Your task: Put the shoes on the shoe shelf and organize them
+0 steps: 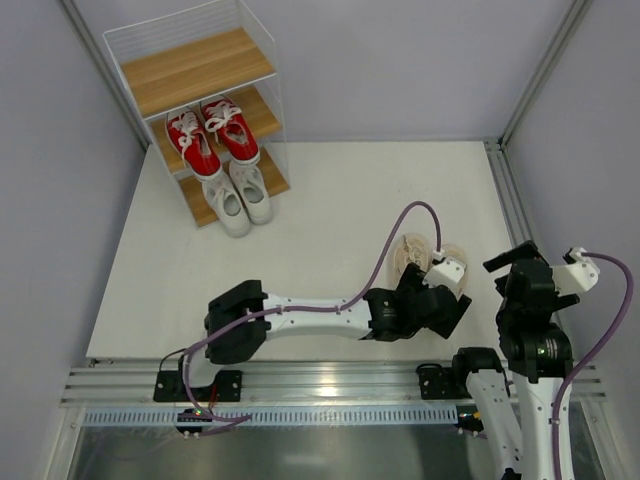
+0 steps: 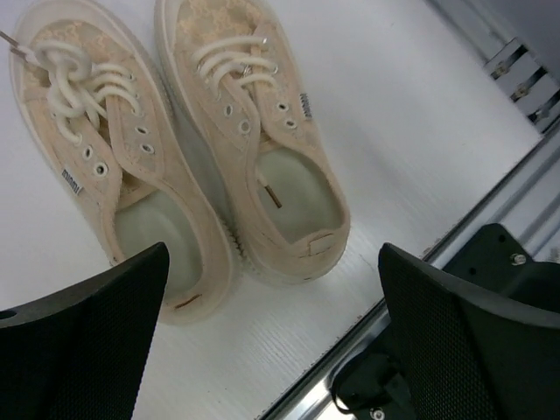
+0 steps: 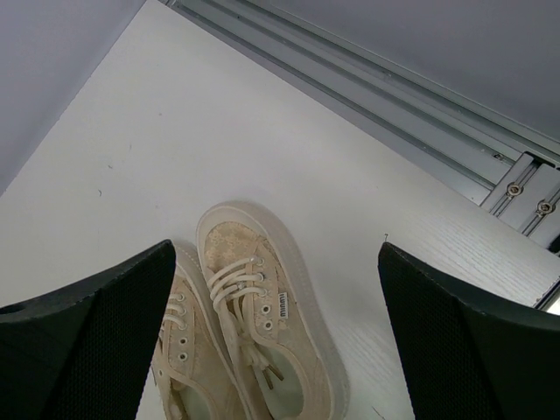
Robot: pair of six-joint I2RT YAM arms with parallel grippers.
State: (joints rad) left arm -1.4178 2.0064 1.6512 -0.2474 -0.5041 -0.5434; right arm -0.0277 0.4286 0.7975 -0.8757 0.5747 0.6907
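The cream-beige pair (image 1: 408, 250) lies side by side on the white table near the front right, partly hidden under my left gripper (image 1: 445, 300). In the left wrist view the pair (image 2: 262, 149) lies just beyond the open, empty left gripper (image 2: 273, 289), heels nearest. My right gripper (image 1: 520, 262) hovers to the right of the pair, open and empty (image 3: 276, 289), with the shoes (image 3: 254, 324) below it, toes pointing away. The shoe shelf (image 1: 195, 70) stands at the back left. Its top tier is bare, the red pair (image 1: 210, 135) is on the middle tier and the white pair (image 1: 238, 195) on the bottom tier.
Metal frame rails (image 1: 330, 385) run along the table's near edge and another rail (image 1: 505, 195) along the right side. Grey walls close in the back and both sides. A purple cable (image 1: 395, 235) arcs over the left arm.
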